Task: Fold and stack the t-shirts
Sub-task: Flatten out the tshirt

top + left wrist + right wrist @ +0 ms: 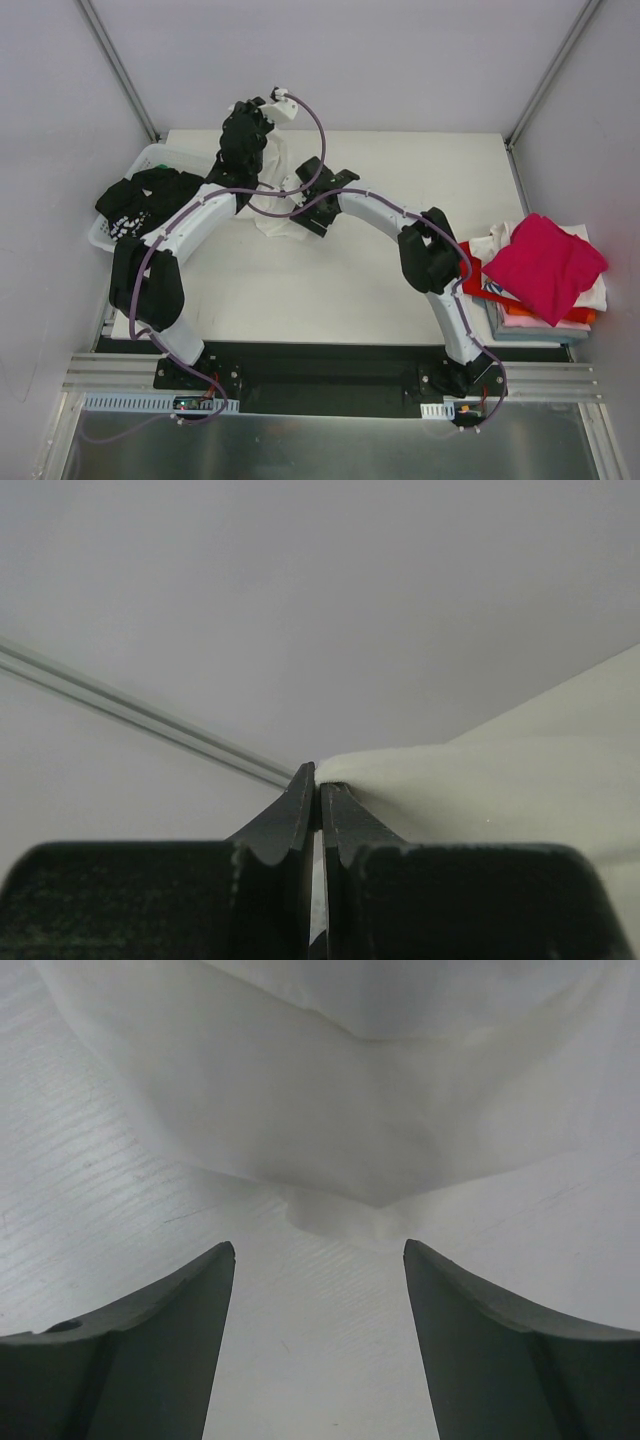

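Gripping white shirt [330, 1110] in left hand [318, 785], raised to hang it; right hand [318, 1250] open by table [100, 1210], likely for bottom corner.

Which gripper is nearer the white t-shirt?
Left. The left gripper is shut on the white t-shirt; the right gripper is open, just short of it.
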